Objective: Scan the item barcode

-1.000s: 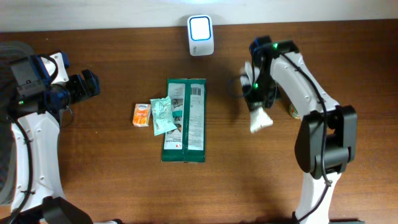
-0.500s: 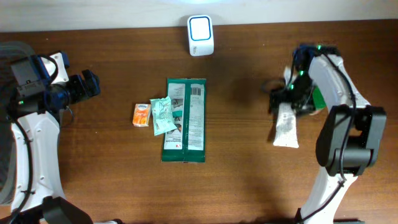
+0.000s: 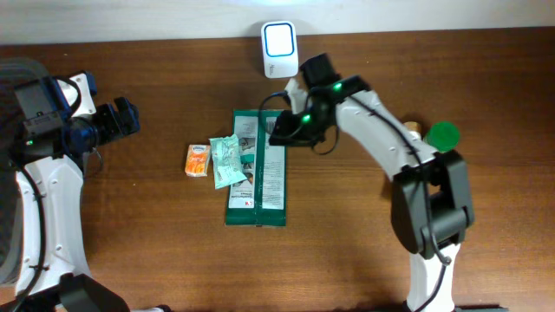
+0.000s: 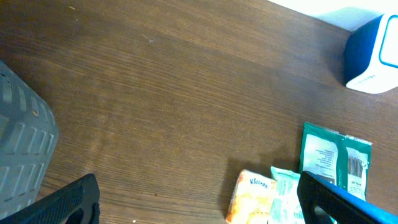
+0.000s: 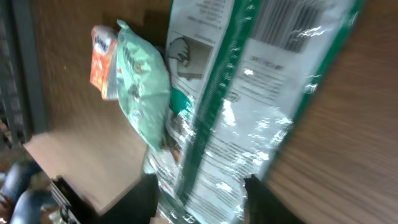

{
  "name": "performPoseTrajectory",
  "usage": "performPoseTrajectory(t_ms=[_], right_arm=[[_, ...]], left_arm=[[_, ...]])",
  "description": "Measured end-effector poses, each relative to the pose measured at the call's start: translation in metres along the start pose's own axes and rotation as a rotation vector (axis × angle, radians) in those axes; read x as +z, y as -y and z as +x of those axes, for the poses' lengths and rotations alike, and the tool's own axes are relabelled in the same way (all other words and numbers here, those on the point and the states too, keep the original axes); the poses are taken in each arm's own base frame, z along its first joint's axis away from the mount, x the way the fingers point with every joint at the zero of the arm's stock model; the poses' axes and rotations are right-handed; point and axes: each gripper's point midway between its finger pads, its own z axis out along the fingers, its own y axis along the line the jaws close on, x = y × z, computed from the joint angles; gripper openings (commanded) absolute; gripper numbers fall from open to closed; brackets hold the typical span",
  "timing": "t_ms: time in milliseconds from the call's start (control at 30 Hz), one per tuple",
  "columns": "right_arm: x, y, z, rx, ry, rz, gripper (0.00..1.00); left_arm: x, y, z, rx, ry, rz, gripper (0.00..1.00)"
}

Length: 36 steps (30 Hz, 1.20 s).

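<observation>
A: Step in hand, by judgement: reach-in for the pick-up. Noted the right gripper (image 3: 279,132) low over the top right corner of the long green pack (image 3: 257,178), close by its barcode (image 5: 292,22).

B: Pincer state?

A: From the right wrist view: 2 fingers apart, pack between and below them, nothing clamped. Contact with the film: cannot tell.

B: Pack position?

A: Flat on the table (image 3: 130,234), about mid-table, long axis toward the scanner (image 3: 279,39), printed back and barcode face-up. Near the scanner, not touching. Small green sachet (image 3: 225,160) overlapping its left edge; orange packet (image 3: 199,160) just beside that.

B: Left side?

A: Noted the left gripper (image 3: 128,117) parked well apart at the left edge, jaws wide, empty. Likely no part in this step.

B: Next move?

A: Probably: settle onto the pack's top edge, close on that thin edge, lift clear of the sachet, then turn the barcode toward the scanner's lit window.

B: Risks?

A: Glossy, floppy film, so slip or sag likely from a 1-corner grip. Sachet liable to drag along. Barcode apt to end up hidden behind the fingers if gripped right over it. Also logged: green round item (image 3: 443,134) at far right, well apart, not involved.
</observation>
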Motion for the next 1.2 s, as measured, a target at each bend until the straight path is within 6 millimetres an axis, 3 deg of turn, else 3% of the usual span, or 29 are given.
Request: performPoseTrajectory(t_ms=[67,100,200,367,467,600,800,900,967,1067,1100,1200], right_arm=[[0.014,-0.012,0.007,0.017,-0.021,-0.006,0.33],[0.031,-0.029,0.018,0.023,-0.052,-0.011,0.33],[0.061,-0.045,0.042,0.033,-0.109,0.03,0.33],[0.101,-0.039,0.075,0.065,-0.207,0.117,0.37],[0.103,-0.03,0.082,0.097,-0.237,0.141,0.42],[0.087,-0.009,0.096,0.178,-0.308,0.202,0.42],[0.053,0.037,0.095,0.225,-0.367,0.248,0.43],[0.033,0.057,0.084,0.163,-0.346,0.241,0.43],[0.022,0.056,0.078,0.117,-0.319,0.237,0.43],[-0.013,0.051,0.055,0.005,-0.199,0.246,0.44],[-0.021,0.055,0.045,-0.027,-0.158,0.253,0.5],[-0.038,0.085,0.015,-0.056,-0.059,0.253,0.51]], left_arm=[[0.0,0.0,0.0,0.0,0.0,0.0,0.99],[0.0,0.0,0.0,0.0,0.0,0.0,0.99],[0.0,0.0,0.0,0.0,0.0,0.0,0.99],[0.0,0.0,0.0,0.0,0.0,0.0,0.99],[0.0,0.0,0.0,0.0,0.0,0.0,0.99],[0.0,0.0,0.0,0.0,0.0,0.0,0.99],[0.0,0.0,0.0,0.0,0.0,0.0,0.99],[0.0,0.0,0.0,0.0,0.0,0.0,0.99],[0.0,0.0,0.0,0.0,0.0,0.0,0.99],[0.0,0.0,0.0,0.0,0.0,0.0,0.99],[0.0,0.0,0.0,0.0,0.0,0.0,0.99],[0.0,0.0,0.0,0.0,0.0,0.0,0.99]])
